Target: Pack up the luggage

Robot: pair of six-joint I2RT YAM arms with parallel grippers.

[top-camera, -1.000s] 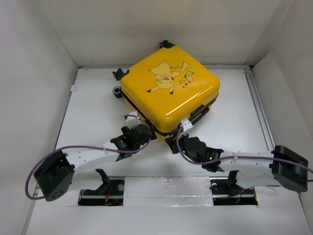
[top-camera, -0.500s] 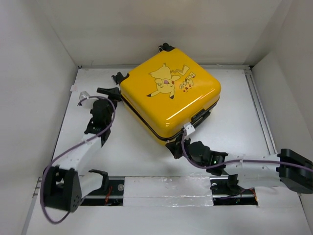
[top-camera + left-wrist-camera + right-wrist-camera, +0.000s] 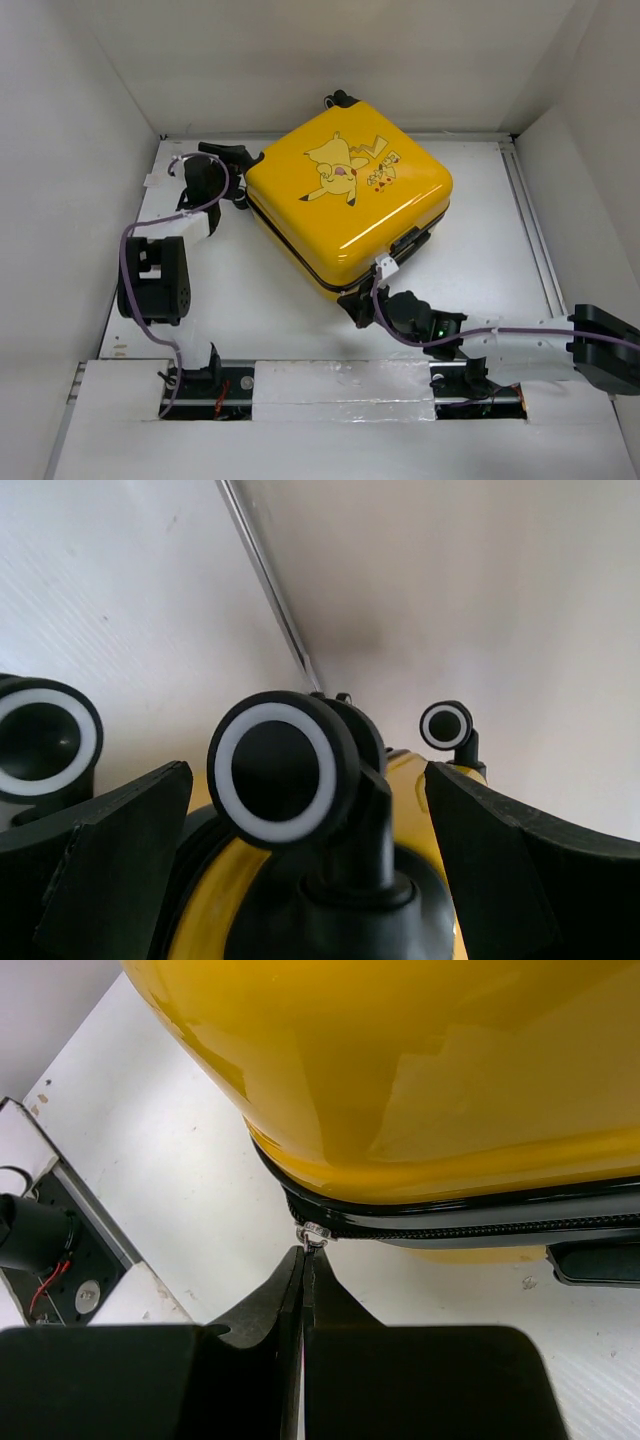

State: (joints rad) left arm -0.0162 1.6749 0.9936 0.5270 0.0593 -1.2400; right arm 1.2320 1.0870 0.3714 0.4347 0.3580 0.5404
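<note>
The yellow luggage (image 3: 350,195) with the Pikachu print lies closed and flat at the middle back of the table. My left gripper (image 3: 232,165) is open at its far-left corner, its jaws either side of a black-and-white caster wheel (image 3: 283,770). My right gripper (image 3: 358,305) is at the near corner, shut on the silver zipper pull (image 3: 314,1233) of the black zipper line (image 3: 470,1228). The yellow shell (image 3: 430,1070) fills the top of the right wrist view.
White walls enclose the table on the left, back and right. Two more caster wheels (image 3: 447,725) show past the left gripper. A metal rail (image 3: 530,230) runs along the table's right side. The arm bases (image 3: 340,385) sit at the near edge.
My left arm swung from the luggage's near edge out to the left and back to the far-left wheels. The luggage shifted slightly. My right gripper stayed at the near corner.
</note>
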